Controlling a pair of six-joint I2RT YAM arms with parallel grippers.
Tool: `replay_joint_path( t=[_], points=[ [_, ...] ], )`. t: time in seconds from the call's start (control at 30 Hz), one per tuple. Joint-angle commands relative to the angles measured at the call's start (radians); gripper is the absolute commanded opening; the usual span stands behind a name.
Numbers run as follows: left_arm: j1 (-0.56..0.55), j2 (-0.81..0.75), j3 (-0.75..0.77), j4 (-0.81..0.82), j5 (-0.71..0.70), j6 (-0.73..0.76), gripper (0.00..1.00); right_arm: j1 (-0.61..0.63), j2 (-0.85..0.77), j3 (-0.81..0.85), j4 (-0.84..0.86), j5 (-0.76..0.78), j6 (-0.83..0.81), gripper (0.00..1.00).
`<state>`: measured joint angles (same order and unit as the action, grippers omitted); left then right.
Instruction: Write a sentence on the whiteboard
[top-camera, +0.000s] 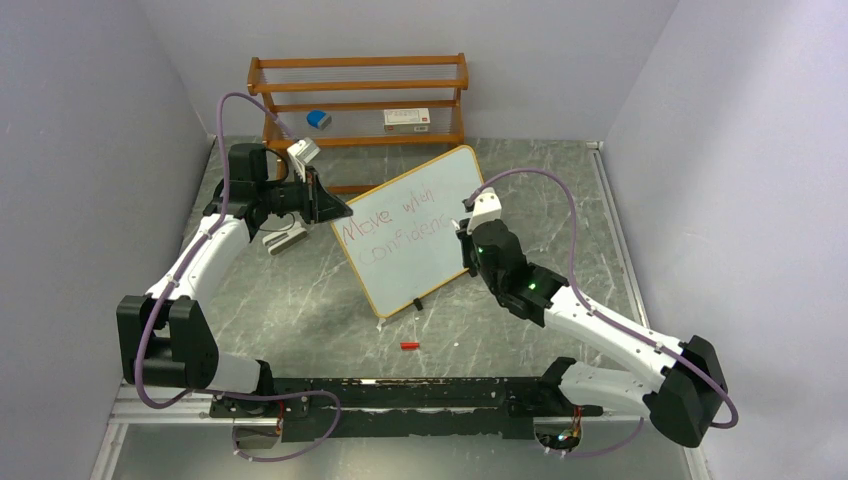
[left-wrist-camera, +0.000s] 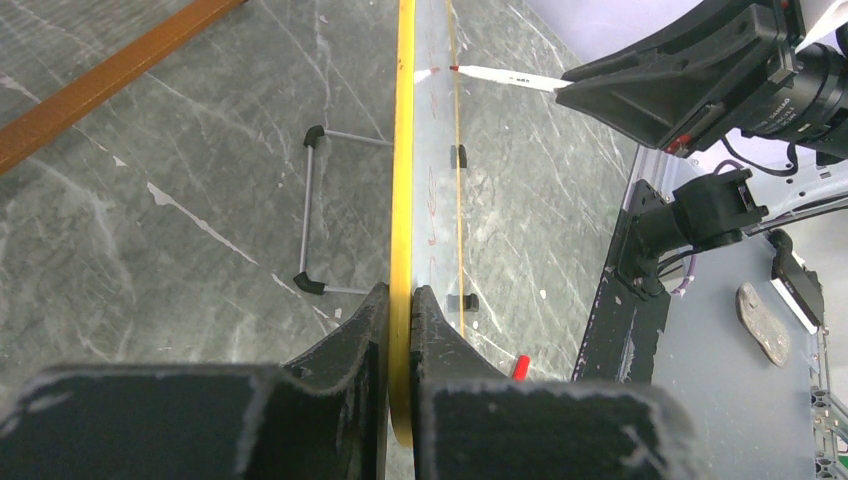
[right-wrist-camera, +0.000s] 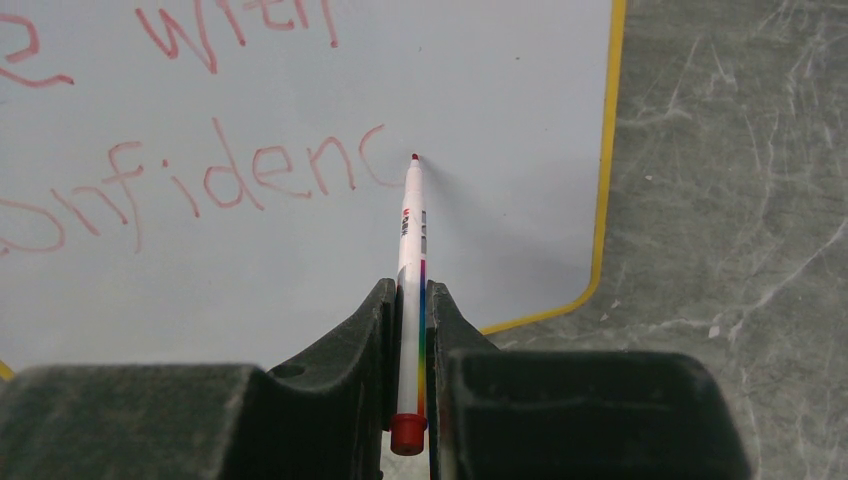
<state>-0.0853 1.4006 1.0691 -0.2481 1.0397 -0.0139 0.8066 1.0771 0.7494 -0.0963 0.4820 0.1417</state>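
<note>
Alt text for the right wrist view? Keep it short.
The right fingers pinch a white marker, its red tip at the whiteboard just after red handwriting ending in "fidenc". The board's yellow frame and the grey marbled table show at right.

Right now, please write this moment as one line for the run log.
left gripper: shut on whiteboard edge | right gripper: shut on marker, tip by last letter | written: "Move with Confidenc"

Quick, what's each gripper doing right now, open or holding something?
Left gripper: closed on the whiteboard edge.
Right gripper: closed on a marker, tip at the whiteboard.
</note>
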Motion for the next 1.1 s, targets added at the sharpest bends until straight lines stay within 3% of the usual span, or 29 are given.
replay_joint_path(
  t=[0.0, 1.07],
  points=[
    [0.001, 0.015, 0.01, -0.026, -0.056, 0.069, 0.05, -0.03, -0.012, -0.008, 0.045, -0.032, 0.007, 0.0],
    [0.001, 0.018, 0.012, -0.03, -0.053, 0.073, 0.05, -0.099, 0.049, 0.02, 0.093, -0.06, -0.023, 0.0]
  ],
)
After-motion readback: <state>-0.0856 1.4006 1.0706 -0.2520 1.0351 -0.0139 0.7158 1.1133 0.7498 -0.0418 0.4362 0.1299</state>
